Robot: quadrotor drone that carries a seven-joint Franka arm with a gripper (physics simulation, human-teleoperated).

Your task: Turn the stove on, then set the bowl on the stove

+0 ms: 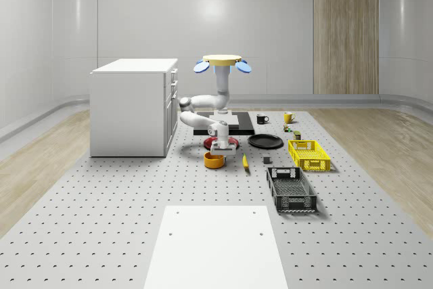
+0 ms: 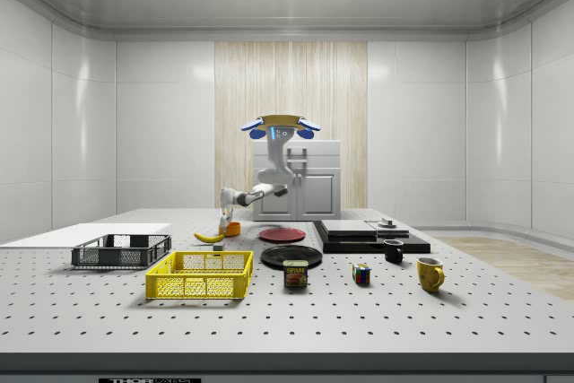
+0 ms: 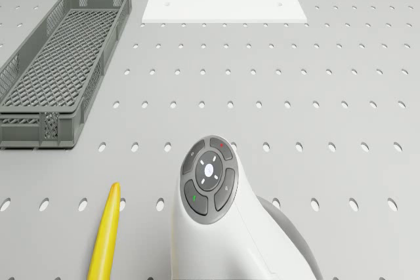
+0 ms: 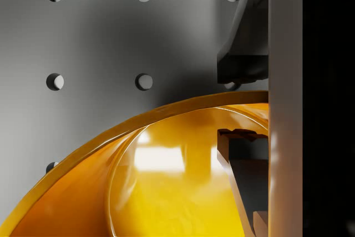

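Bowl upright; gripper straddles its rim.

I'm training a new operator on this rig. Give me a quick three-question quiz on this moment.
1. True or false: the bowl sits on the stove.
2. In the wrist view, the pincer's fingers are: A) on either side of the bowl's rim, B) clamped on a banana, C) inside the grey crate.
3. Fill in: the drone hovers above the table while its pincer reaches down to the ____.

Key: 1 false; 2 A; 3 bowl.
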